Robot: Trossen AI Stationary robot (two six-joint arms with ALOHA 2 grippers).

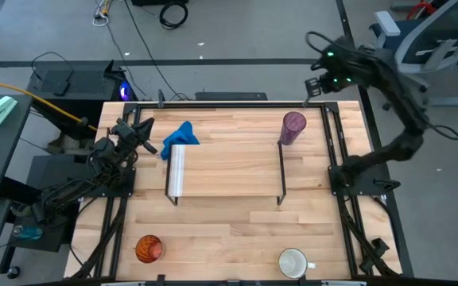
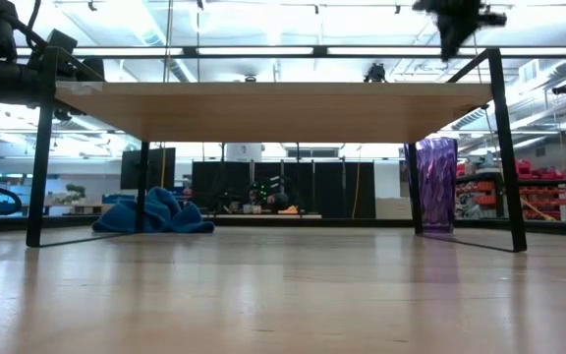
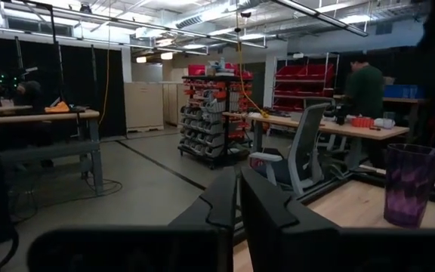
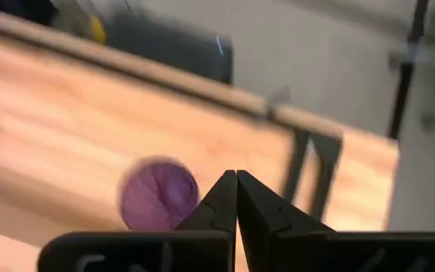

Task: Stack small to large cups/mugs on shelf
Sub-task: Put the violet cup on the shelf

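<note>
The purple tumbler (image 1: 294, 127) stands upright on the table by the shelf's far right leg; it also shows in the low view (image 2: 437, 184) and in both wrist views (image 3: 410, 185) (image 4: 159, 193). The shelf (image 1: 229, 171) stands mid-table on its black legs. The orange cup (image 1: 148, 249) and the white mug (image 1: 294, 262) stand near the table's near edge. My right gripper (image 1: 315, 86) is shut and empty, high above the table's far right corner, beyond the tumbler. My left gripper (image 1: 145, 133) is shut and empty at the table's far left.
A blue cloth (image 1: 180, 137) lies crumpled on the table by the shelf's far left corner, close to my left gripper. Black frame rails run along the table's left and right edges. A person stands in the room behind.
</note>
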